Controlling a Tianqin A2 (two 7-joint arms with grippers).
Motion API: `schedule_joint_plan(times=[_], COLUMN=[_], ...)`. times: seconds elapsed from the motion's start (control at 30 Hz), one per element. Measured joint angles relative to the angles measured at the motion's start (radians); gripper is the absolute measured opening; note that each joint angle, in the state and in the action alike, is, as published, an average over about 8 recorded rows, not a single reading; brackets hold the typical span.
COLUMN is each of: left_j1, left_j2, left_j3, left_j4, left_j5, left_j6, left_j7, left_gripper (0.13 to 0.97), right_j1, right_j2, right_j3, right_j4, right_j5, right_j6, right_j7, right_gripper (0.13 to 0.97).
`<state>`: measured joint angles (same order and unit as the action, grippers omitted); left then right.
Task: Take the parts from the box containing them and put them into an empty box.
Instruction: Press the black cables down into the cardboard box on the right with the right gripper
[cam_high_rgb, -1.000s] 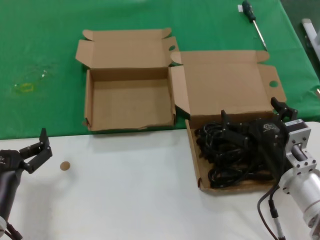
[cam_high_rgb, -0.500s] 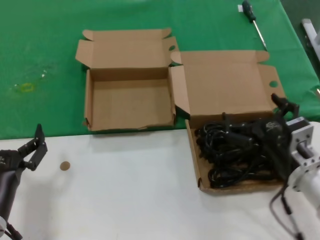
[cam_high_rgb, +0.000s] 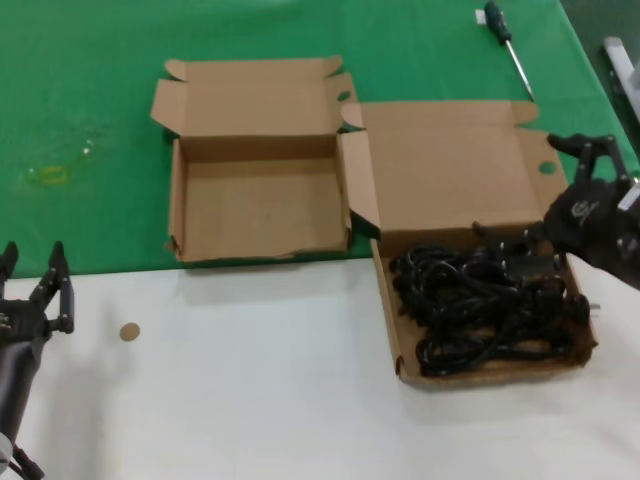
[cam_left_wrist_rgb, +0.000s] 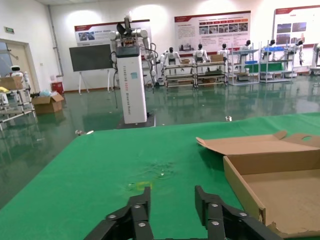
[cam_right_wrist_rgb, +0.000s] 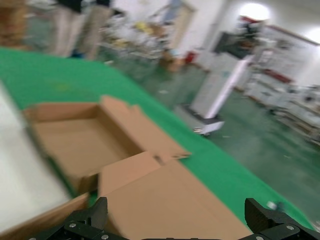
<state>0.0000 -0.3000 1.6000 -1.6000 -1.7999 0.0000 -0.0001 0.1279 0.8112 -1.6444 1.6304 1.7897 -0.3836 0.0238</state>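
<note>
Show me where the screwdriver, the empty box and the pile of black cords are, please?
screwdriver (cam_high_rgb: 508, 44): head view, on its shaft.
empty box (cam_high_rgb: 262, 210): head view, on its bare floor.
black cords (cam_high_rgb: 480, 305): head view, middle of the pile.

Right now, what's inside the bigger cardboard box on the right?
The larger box holds a tangled pile of black power cords with plugs. They cover most of its floor, so anything beneath them is hidden. The right gripper hangs open over its far right corner, holding nothing.
</note>
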Motion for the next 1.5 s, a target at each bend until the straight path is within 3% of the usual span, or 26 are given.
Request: schedule_joint_plan(times=[0.13, 0.3, 0.43, 0.67, 1.07, 1.37, 1.5], left_j1=[0.000, 0.000, 0.000, 0.000, 0.000, 0.000, 0.000], left_j2=[0.000, 0.000, 0.000, 0.000, 0.000, 0.000, 0.000], left_j3=[0.000, 0.000, 0.000, 0.000, 0.000, 0.000, 0.000], left_j4=[0.000, 0.000, 0.000, 0.000, 0.000, 0.000, 0.000], left_j5=[0.000, 0.000, 0.000, 0.000, 0.000, 0.000, 0.000], left_j6=[0.000, 0.000, 0.000, 0.000, 0.000, 0.000, 0.000], left_j7=[0.000, 0.000, 0.000, 0.000, 0.000, 0.000, 0.000], left_gripper=[0.383, 0.310, 0.237, 0.181, 0.154, 0.152, 0.152], right_j1=[0.045, 0.123, 0.190, 0.299, 0.384, 0.399, 0.400], right_j2=[0.091, 0.168, 0.198, 0.203, 0.155, 0.121, 0.111], right_j3=[-0.019, -0.060, -0.102, -0.178, -0.232, -0.242, -0.245], right_j4=[-0.002, -0.028, -0.065, -0.158, -0.263, -0.294, -0.294], right_j5=[0.002, -0.009, -0.035, -0.102, -0.153, -0.172, -0.178], right_j6=[-0.130, -0.295, -0.400, -0.534, -0.607, -0.598, -0.591], right_j7=[-0.017, -0.083, -0.144, -0.260, -0.371, -0.382, -0.376], right_gripper=[0.966, 0.966, 0.966, 0.966, 0.962, 0.900, 0.834])
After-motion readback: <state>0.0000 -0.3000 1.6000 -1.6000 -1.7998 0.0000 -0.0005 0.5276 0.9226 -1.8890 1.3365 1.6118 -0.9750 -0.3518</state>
